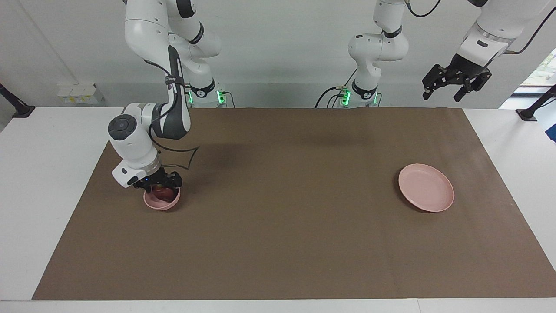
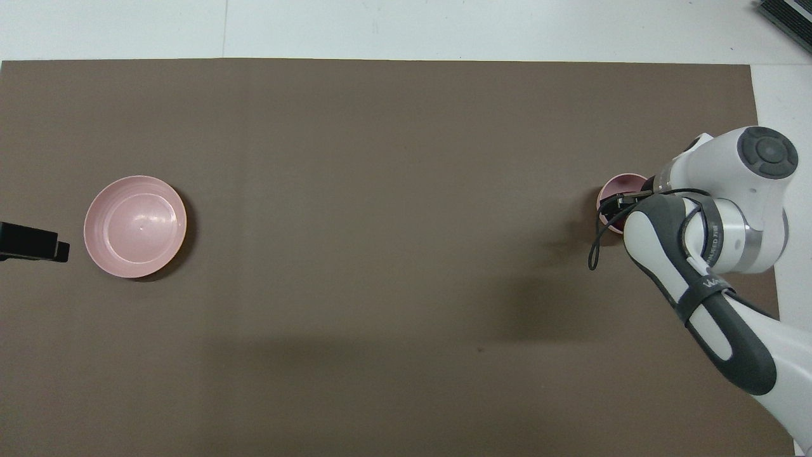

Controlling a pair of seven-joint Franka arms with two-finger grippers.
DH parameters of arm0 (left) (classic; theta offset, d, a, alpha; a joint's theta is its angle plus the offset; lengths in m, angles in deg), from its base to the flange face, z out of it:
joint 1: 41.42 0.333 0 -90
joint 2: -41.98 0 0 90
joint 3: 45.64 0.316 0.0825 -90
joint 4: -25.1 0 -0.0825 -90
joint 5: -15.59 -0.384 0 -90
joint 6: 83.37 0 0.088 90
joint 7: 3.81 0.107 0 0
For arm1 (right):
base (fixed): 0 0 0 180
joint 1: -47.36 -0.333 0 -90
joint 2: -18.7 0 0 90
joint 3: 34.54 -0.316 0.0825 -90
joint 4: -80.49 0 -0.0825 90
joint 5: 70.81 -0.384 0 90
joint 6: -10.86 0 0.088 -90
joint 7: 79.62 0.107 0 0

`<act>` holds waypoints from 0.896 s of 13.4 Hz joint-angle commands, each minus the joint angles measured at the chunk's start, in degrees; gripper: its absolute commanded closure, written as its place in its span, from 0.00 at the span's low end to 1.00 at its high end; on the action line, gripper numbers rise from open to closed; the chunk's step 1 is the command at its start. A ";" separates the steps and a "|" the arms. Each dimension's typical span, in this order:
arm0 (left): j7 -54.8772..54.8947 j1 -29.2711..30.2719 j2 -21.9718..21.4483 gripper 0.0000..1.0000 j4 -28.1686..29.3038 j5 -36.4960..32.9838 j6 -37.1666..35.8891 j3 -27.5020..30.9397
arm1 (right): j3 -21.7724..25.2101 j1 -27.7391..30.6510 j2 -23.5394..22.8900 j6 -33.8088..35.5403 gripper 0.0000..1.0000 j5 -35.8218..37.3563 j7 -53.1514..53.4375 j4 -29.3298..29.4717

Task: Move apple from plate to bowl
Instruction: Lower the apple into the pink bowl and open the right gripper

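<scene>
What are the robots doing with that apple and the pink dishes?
The right gripper sits low over the small pink bowl at the right arm's end of the table, and the dark red apple is down in that bowl between its fingers. The apple is let go. The pink plate at the left arm's end is bare. The left gripper waits, open, high in the air.
</scene>
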 commanded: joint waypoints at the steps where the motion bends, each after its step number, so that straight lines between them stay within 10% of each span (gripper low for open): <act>1: 0.31 -1.09 -0.73 0.00 0.31 -0.16 -0.12 0.60 | -0.14 0.07 0.69 -0.26 0.00 0.10 1.34 0.71; 12: 0.22 -0.13 -0.64 0.00 0.31 -2.62 1.90 0.86 | -1.46 -0.02 15.36 16.51 0.00 0.19 1.08 6.86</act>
